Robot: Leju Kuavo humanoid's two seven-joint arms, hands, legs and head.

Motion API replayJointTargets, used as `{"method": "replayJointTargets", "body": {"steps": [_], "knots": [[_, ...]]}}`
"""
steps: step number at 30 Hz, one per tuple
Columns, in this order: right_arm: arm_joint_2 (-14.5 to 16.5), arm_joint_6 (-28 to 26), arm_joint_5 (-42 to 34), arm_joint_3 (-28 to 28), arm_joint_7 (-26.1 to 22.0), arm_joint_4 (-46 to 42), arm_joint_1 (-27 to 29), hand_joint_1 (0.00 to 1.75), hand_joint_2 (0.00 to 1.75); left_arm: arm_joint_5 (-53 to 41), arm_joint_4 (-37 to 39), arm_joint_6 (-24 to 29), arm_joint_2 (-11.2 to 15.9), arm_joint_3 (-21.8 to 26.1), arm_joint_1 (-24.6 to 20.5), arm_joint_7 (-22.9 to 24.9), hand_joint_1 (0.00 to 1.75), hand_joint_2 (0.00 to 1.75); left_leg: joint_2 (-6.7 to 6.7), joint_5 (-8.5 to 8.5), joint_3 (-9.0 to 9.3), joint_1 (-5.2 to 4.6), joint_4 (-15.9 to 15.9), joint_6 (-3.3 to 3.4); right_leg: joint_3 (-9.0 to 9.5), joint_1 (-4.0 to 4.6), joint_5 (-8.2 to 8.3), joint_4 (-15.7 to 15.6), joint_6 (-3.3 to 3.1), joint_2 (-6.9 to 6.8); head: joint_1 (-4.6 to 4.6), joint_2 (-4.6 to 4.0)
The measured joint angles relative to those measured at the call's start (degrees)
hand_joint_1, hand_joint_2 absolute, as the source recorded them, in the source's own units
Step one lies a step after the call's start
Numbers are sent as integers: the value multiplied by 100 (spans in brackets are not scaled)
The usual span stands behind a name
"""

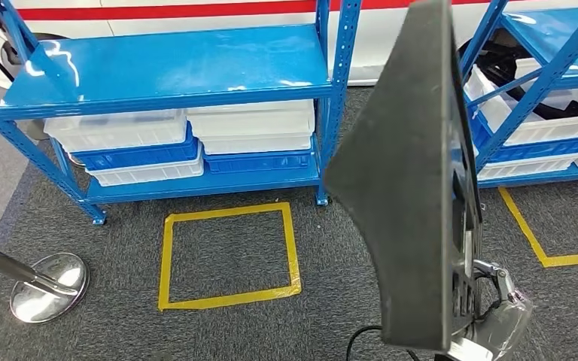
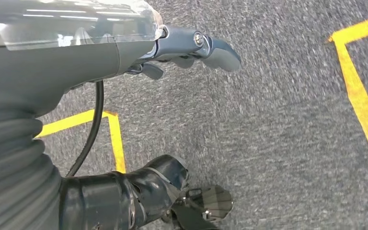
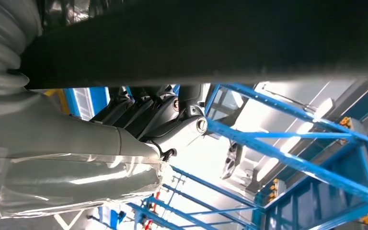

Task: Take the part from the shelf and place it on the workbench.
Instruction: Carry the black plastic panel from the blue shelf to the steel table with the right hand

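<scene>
A large flat dark grey part (image 1: 414,188) stands on edge in front of me, reaching from the top of the head view down to my right hand (image 1: 497,312), which grips its lower end. In the right wrist view the part (image 3: 211,43) is a dark band, and the dark fingers (image 3: 163,112) of that hand are closed against its underside. My left hand (image 2: 187,48) hangs over the grey carpet with its fingers stretched out and nothing in it.
A blue shelf (image 1: 173,68) with a bare upper board and white and blue bins (image 1: 188,143) below stands ahead. A second blue shelf (image 1: 542,75) is at the right. A yellow taped square (image 1: 229,256) marks the carpet; a chrome post base (image 1: 49,286) sits at the left.
</scene>
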Motion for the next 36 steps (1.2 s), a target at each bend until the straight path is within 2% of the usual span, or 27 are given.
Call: {"method": "replayJointTargets", "body": {"steps": [2, 3, 5, 6, 7, 8, 9, 10, 12, 14, 16, 18, 19, 21, 22, 23, 24, 26, 27, 28, 30, 32, 34, 36], "knots": [[77, -2, -20, -27, -30, -34, 16, 171, 175, -1, 0, 1, -8, 2, -10, -1, 0, 175, 17, -141, -44, 10, 157, -158, 339, -7, 324, -715, -117, -26, -2, 0], [110, -3, -31, -32, -37, -45, 21, 171, 175, -1, 0, 1, -10, 3, -11, -1, 0, 175, -17, -284, -126, 16, 354, -206, 328, -14, 355, -741, -191, 15, -3, 0], [152, -3, -51, -39, -45, -50, 26, 171, 175, -1, 0, 0, -10, 7, -6, -1, 0, 175, -103, -686, -442, 20, 1066, -225, 308, -12, 379, -756, -253, 51, -4, 0], [166, -2, -60, -44, -46, -50, 31, 171, 175, 0, 0, -1, -10, 12, -1, -1, 0, 175, -120, -822, -598, 18, 1410, -226, 295, 2, 383, -752, -263, 76, -3, 0], [176, -2, -67, -51, -49, -50, 39, 171, 175, 1, 0, -1, -10, 20, 4, 0, 0, 175, -128, -854, -683, 16, 1602, -218, 287, 18, 386, -748, -269, 104, -3, 0], [182, -2, -72, -60, -52, -49, 48, 171, 175, 2, 0, -1, -10, 30, 8, 2, 0, 175, -131, -768, -665, 12, 1573, -199, 283, 31, 387, -741, -271, 137, -4, -1], [190, -3, -76, -68, -54, -50, 58, 171, 175, 2, 0, -1, -10, 39, 9, 5, 0, 175, -141, -587, -538, 4, 1319, -167, 286, 45, 388, -735, -272, 171, -4, -1], [198, -3, -80, -78, -56, -50, 66, 171, 175, 2, 0, -1, -9, 48, 9, 9, 0, 175, -180, -376, -347, -9, 927, -119, 289, 52, 388, -731, -272, 204, -4, -1], [217, -3, -105, -95, -56, -51, 78, 171, 175, 3, 0, 3, 7, 67, 7, 18, 0, 175, -315, -134, -33, -41, 256, -23, 275, 61, 396, -716, -246, 261, -5, 1], [227, -3, -144, -105, -56, -51, 99, 171, 175, 4, 0, 8, 18, 83, 5, 25, 0, 175, -383, -116, 45, -75, 50, 18, 243, 39, 420, -715, -185, 305, -7, 1], [231, -4, -161, -115, -56, -54, 126, 171, 175, 3, 1, 10, 8, 89, 4, 31, 0, 175, -322, -61, 66, -66, -25, 36, 231, 27, 436, -717, -114, 319, -8, 0], [231, -5, -161, -130, -56, -57, 140, 171, 175, 5, 1, 13, -2, 92, 5, 34, 0, 175, -247, -1, 93, -27, -109, 84, 134, 36, 274, -504, -59, 212, -4, 0], [231, -5, -160, -137, -55, -57, 144, 171, 175, 5, 0, 15, -3, 93, 4, 34, 0, 175, -208, 14, 96, -18, -127, 101, 10, 26, 100, -231, -38, 141, -3, 1], [231, -5, -160, -150, -51, -55, 149, 171, 175, 7, 0, 16, -3, 97, 6, 36, 0, 175, -138, 15, 84, -18, -131, 118, -322, -2, -253, 473, 9, 88, -3, 1], [231, -5, -160, -155, -49, -53, 153, 171, 175, 7, 0, 16, -4, 98, 9, 36, 0, 175, -100, 12, 83, -17, -129, 115, -427, -20, -319, 709, 32, 81, -2, 0], [231, -5, -159, -160, -47, -52, 155, 171, 175, 7, 1, 16, -7, 100, 11, 36, 0, 175, -65, 7, 84, -13, -124, 108, -432, -37, -271, 743, 52, 70, -2, 0], [231, -5, -158, -164, -47, -51, 157, 171, 175, 7, 1, 16, -11, 101, 12, 36, 0, 175, -36, -2, 91, -6, -116, 93, -316, -52, -121, 547, 65, 48, -2, 0], [231, -5, -157, -168, -47, -51, 154, 171, 175, 8, 1, 16, -18, 103, 8, 36, 0, 175, 9, -42, 107, -1, -78, 35, 106, -61, 215, -212, 66, -70, -1, -1], [231, -5, -156, -169, -47, -52, 154, 171, 175, 8, 0, 17, -20, 104, 5, 36, 0, 175, 23, -67, 108, -8, -51, -4, 263, -48, 306, -515, 43, -116, -2, -1], [231, -5, -156, -170, -46, -52, 155, 171, 175, 8, 0, 20, -19, 104, 3, 36, 0, 175, 39, -86, 109, -19, -30, -40, 345, -31, 330, -683, 13, -147, -3, -1], [231, -5, -156, -173, -40, -55, 160, 171, 175, 8, 0, 25, -19, 107, 1, 37, 0, 175, 75, -100, 117, -30, -22, -105, 339, -2, 314, -720, -61, -104, -6, 0], [231, -5, -156, -177, -35, -55, 162, 171, 175, 8, 0, 27, -19, 109, -1, 38, 0, 175, 61, -161, 110, -10, 19, -169, 342, -16, 332, -744, -133, -55, -6, -1], [232, -5, -156, -179, -35, -56, 162, 171, 175, 9, 0, 27, -19, 109, -2, 38, 0, 175, -32, -425, -51, 4, 394, -206, 350, -32, 351, -773, -200, -18, -7, -1], [233, -4, -155, -180, -35, -56, 163, 171, 175, 8, 0, 27, -19, 110, 4, 38, 0, 175, -107, -782, -392, 4, 1127, -212, 343, -13, 350, -773, -233, 25, -7, -1]]}}
